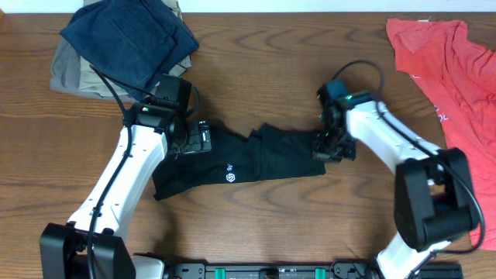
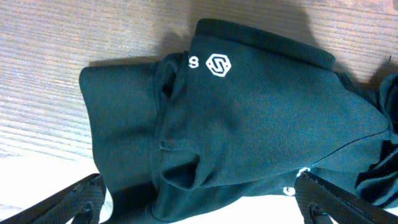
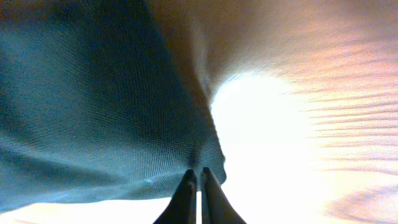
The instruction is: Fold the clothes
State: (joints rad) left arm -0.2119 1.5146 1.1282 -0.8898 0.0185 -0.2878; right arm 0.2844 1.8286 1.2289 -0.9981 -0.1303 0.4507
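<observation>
A black garment [image 1: 240, 167] with a small white logo lies crumpled across the middle of the wooden table. My left gripper [image 1: 194, 139] is over its left end; in the left wrist view the fingers [image 2: 199, 202] stand wide open with the black cloth [image 2: 249, 118] between them. My right gripper [image 1: 325, 146] is at the garment's right end; in the right wrist view its fingers [image 3: 199, 177] are pressed together on the edge of the dark cloth [image 3: 93, 106].
A folded navy garment [image 1: 128, 39] lies on a beige one [image 1: 66, 74] at the back left. A red shirt [image 1: 453, 66] lies spread at the back right. Bare wood [image 1: 271, 62] lies behind the black garment.
</observation>
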